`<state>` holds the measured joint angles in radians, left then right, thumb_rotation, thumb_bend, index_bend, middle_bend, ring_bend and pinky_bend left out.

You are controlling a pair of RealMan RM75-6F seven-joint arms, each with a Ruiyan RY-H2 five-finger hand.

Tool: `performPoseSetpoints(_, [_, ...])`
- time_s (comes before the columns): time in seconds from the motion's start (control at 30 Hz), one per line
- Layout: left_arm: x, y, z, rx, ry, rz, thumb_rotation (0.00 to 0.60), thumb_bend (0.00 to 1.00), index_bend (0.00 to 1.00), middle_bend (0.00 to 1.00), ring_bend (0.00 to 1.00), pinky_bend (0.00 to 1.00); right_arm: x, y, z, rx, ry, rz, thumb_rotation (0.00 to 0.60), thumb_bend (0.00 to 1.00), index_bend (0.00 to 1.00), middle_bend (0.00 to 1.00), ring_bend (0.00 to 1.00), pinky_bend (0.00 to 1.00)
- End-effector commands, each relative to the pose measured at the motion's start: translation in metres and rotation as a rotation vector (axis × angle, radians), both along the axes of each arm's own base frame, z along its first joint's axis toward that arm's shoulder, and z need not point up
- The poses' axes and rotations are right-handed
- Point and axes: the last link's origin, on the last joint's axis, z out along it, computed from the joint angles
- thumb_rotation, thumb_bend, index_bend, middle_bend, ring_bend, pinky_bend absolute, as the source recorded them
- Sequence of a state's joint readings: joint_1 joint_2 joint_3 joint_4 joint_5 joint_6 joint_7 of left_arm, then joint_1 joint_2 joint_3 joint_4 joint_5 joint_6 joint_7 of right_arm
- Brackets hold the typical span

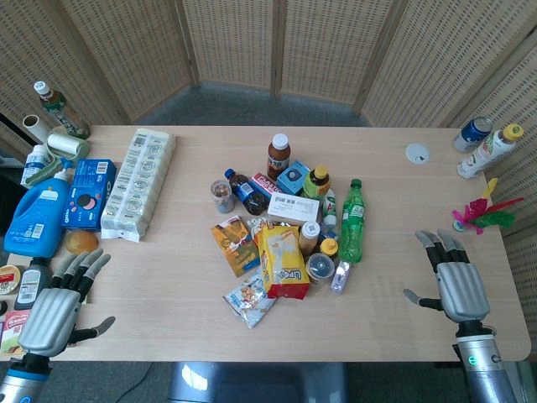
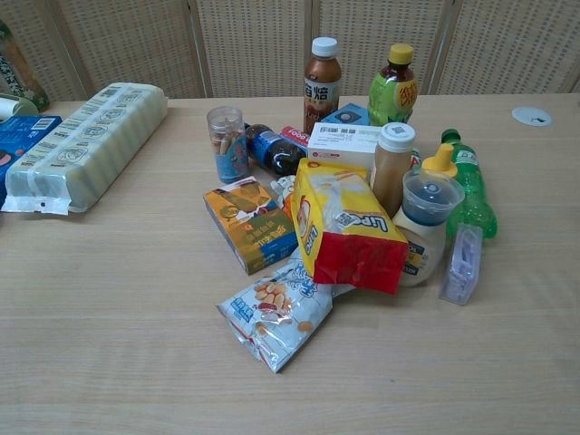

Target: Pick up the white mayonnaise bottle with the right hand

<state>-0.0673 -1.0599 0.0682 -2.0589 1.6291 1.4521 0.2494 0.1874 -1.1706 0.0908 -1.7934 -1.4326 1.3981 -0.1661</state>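
The white mayonnaise bottle point(image 2: 422, 243) stands at the right front edge of the cluster of groceries in the middle of the wooden table point(image 1: 168, 277). In the chest view it is a squat white bottle with a clear domed cap and a yellow nozzle showing above it, its label partly hidden by the yellow and red snack bag point(image 2: 347, 225) leaning against its left side. In the head view the same bottle point(image 1: 320, 265) shows mainly as its round clear cap. A small clear packet point(image 2: 462, 263) lies just beside it on the right, a brown bottle with a white cap point(image 2: 393, 167) stands directly behind it, and a green soda bottle point(image 1: 352, 220) lies beyond that.

The right hand point(image 1: 457, 284) hovers palm down near the table's right front edge, fingers point(image 1: 436, 245) spread and pointing away from the robot, holding nothing. The bottle sits well apart from those fingers, off to their left, with bare tabletop between them.

The left hand point(image 1: 54, 309) hovers over the left front edge, fingers apart and empty, close to a blue detergent bottle point(image 1: 38, 214) and a small dark bottle point(image 1: 31, 282). Only the head view shows the hands.

A blue and white snack packet point(image 2: 272, 317) lies at the front of the pile, and a long pale wrapped package point(image 1: 138, 180) lies to the left.
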Motion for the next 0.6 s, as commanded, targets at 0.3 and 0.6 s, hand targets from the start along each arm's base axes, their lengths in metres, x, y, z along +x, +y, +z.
performPoseSetpoints(0.3, [-0.002,-0.003,0.000,0.001,-0.013,-0.007,0.600,0.22,0.09,0.04,0.00,0.00,0.006,0.004,0.003,0.020,-0.049,0.016,0.582,0.00,0.00,0.00,0.00,0.00])
performPoseSetpoints(0.6, [-0.002,-0.001,0.003,-0.012,-0.047,-0.030,0.600,0.22,0.09,0.04,0.00,0.00,0.006,0.011,-0.012,0.171,-0.283,-0.017,0.580,0.00,0.00,0.00,0.00,0.00])
